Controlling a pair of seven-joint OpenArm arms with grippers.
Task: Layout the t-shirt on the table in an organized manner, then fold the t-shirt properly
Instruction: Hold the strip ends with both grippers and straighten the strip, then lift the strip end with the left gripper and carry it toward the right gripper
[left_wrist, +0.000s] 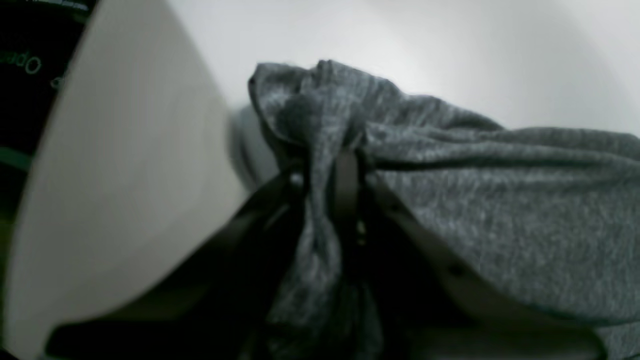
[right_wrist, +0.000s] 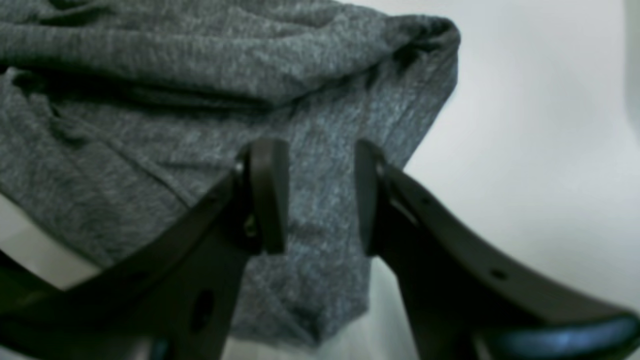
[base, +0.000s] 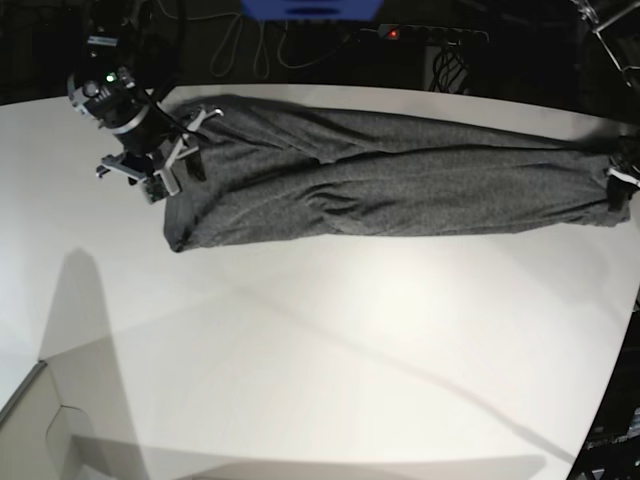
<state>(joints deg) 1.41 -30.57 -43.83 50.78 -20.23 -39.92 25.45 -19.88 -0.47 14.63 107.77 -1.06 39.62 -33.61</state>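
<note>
My left end effector (left_wrist: 345, 185) is clenched on a bunched fold at one end of the t-shirt (base: 390, 185), which lies stretched long across the far side of the white surface (base: 330, 360). My right end effector (right_wrist: 320, 195) hovers released over the opposite end. If I pull left now, the free end could drag and bunch.

Left pincer (left_wrist: 327, 172) half-buried in blurred t-shirt (left_wrist: 500, 210) folds, fingertips hidden.
</note>
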